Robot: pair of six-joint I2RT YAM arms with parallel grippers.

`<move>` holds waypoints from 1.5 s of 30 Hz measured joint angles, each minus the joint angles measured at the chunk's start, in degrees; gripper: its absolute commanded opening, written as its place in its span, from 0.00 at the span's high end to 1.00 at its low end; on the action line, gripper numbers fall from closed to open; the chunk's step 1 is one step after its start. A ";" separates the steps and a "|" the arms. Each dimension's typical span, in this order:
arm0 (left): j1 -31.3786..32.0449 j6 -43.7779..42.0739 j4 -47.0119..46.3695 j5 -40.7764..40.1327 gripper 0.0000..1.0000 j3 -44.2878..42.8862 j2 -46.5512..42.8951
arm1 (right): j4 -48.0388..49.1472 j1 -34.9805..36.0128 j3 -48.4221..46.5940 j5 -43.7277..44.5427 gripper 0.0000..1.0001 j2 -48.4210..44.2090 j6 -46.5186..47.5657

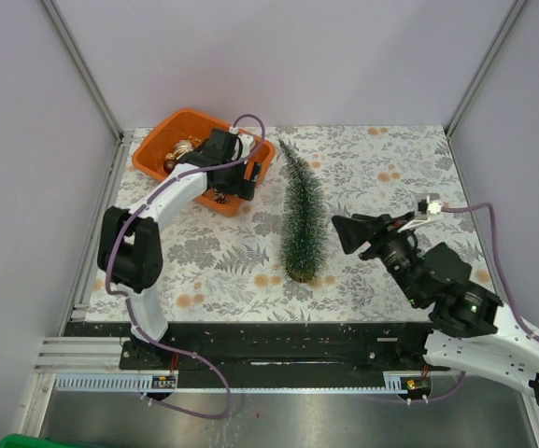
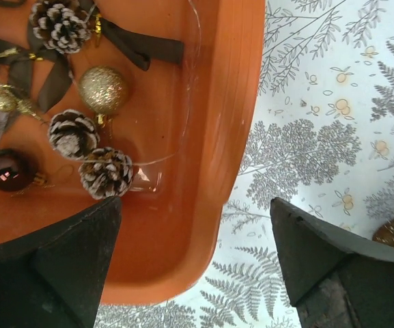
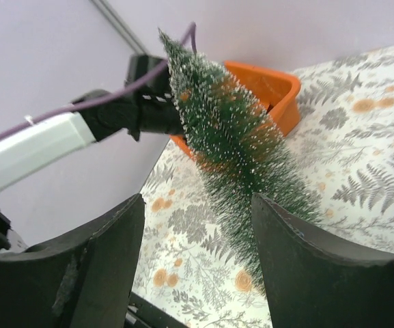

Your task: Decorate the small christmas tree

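The right hand (image 1: 339, 235), spread and empty, faces the small christmas tree (image 1: 301, 215) standing mid-desk (image 1: 390, 168), probably to steady it. Farther back, the left hand (image 2: 195, 205) hangs wide open over the orange tray (image 2: 231, 102) rim, likely choosing a pinecone (image 2: 106, 172).

One small christmas tree (image 1: 302, 219) lies on the table (image 1: 390, 168). One orange tray (image 2: 237, 102) sits at the table's far left corner. In the tray are three pine cones (image 2: 74, 134), one gold glitter ball (image 2: 103, 89) and one dark red ball (image 2: 7, 169). The brown ribbons (image 2: 149, 48) and small gold bits (image 2: 5, 102) are too tangled to count. There are two grippers, the left gripper (image 2: 193, 205) and the right gripper (image 3: 197, 198).
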State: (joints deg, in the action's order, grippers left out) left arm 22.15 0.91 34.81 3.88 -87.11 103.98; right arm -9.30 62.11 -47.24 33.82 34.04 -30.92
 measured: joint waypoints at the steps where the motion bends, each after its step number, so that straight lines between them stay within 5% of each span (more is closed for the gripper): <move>1: 0.31 0.04 0.00 -0.37 0.10 -0.72 1.46 | -0.79 0.02 -0.83 0.70 0.29 -0.72 0.83; 9: 1.95 0.33 -0.04 -1.03 0.56 -4.26 8.22 | -4.22 0.09 -2.75 6.97 0.29 -4.50 5.77; 19: 2.03 1.46 -2.21 0.52 0.62 -2.23 7.78 | -4.26 0.11 -1.81 12.22 0.29 -0.50 9.94; 24: 2.16 4.52 -4.70 3.72 0.56 3.39 3.91 | -4.11 0.11 -0.55 13.86 0.29 0.74 10.78; 33: 2.49 12.68 -4.61 12.17 0.02 11.69 -4.98 | -3.76 0.11 0.90 16.31 0.27 0.42 11.17; 39: -2.08 11.91 -0.09 13.09 0.01 7.04 -8.85 | -3.61 0.11 1.64 16.72 0.26 0.04 11.08; 45: -7.98 6.43 -1.62 4.09 0.01 4.00 -12.70 | -3.32 0.11 2.45 16.72 0.26 0.11 10.60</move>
State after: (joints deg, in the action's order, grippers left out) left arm 14.17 7.33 33.19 7.97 -83.11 91.29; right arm -12.62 62.22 -44.80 50.54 34.15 -20.32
